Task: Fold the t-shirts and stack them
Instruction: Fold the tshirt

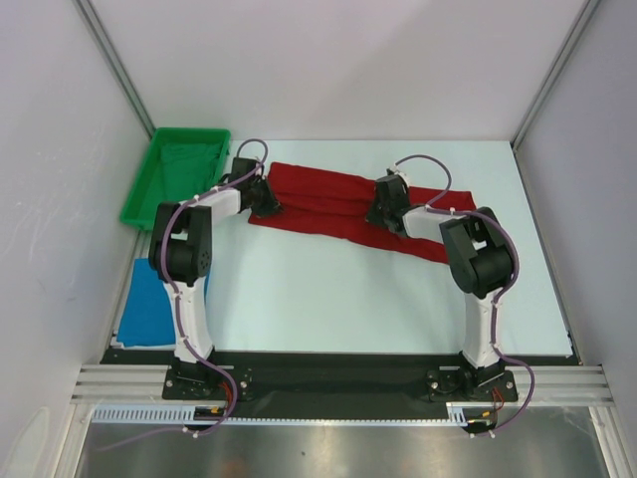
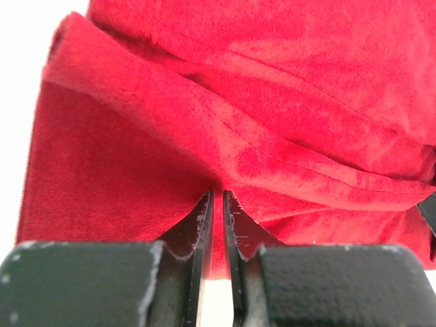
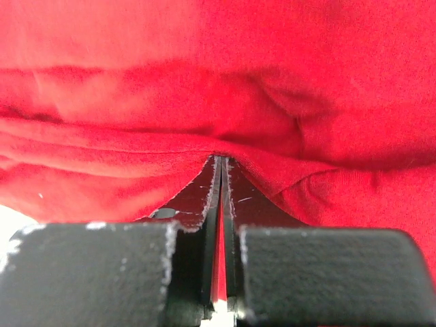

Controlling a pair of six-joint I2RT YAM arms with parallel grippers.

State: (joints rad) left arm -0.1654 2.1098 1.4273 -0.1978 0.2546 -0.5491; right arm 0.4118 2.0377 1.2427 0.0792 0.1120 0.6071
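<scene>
The deep red t-shirt (image 1: 320, 206) lies across the far middle of the white table as a long, wrinkled band running left to right. My left gripper (image 1: 267, 202) is down at the band's left end. In the left wrist view its jaws (image 2: 218, 194) stand nearly together with red cloth (image 2: 238, 102) pinched between them. My right gripper (image 1: 381, 211) is on the band right of its middle. In the right wrist view it (image 3: 221, 160) is shut on a hem of the red t-shirt (image 3: 204, 82). The bright blue t-shirt (image 1: 149, 304) lies flat at the table's near left edge, behind the left arm.
A green bin (image 1: 179, 177) stands at the far left corner, just left of the left gripper. White walls and metal posts close in the table on three sides. White tabletop (image 1: 338, 299) shows between the red band and the arm bases.
</scene>
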